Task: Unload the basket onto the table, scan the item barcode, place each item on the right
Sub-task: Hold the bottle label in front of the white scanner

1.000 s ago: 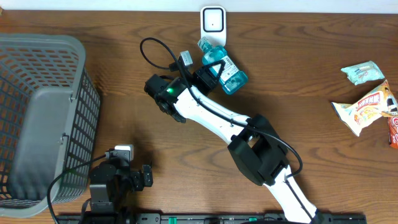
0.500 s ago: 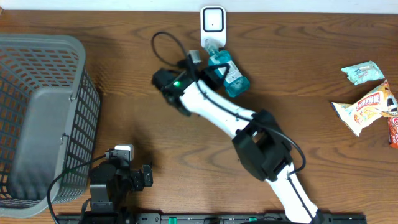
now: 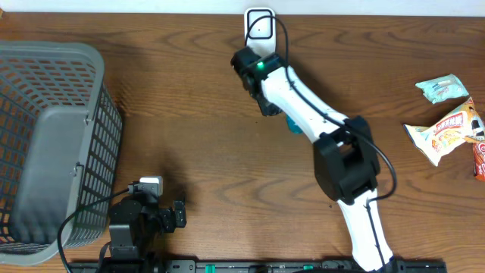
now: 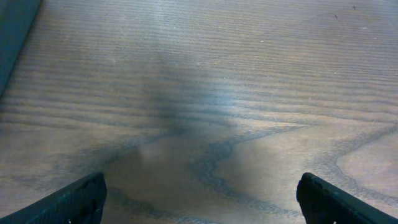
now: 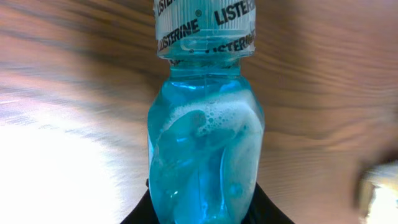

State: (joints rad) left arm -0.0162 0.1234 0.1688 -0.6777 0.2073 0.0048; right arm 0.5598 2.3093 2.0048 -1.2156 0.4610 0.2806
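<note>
Your right hand [image 5: 202,214] is closed on the blue mouthwash bottle [image 5: 205,143], whose cap tilts toward the wrist camera. From overhead, your right arm [image 3: 303,106] hides most of the bottle, just below the white scanner [image 3: 260,24] at the table's [image 3: 174,152] far edge. Your left hand [image 4: 205,199] gapes wide, holding nothing.
</note>
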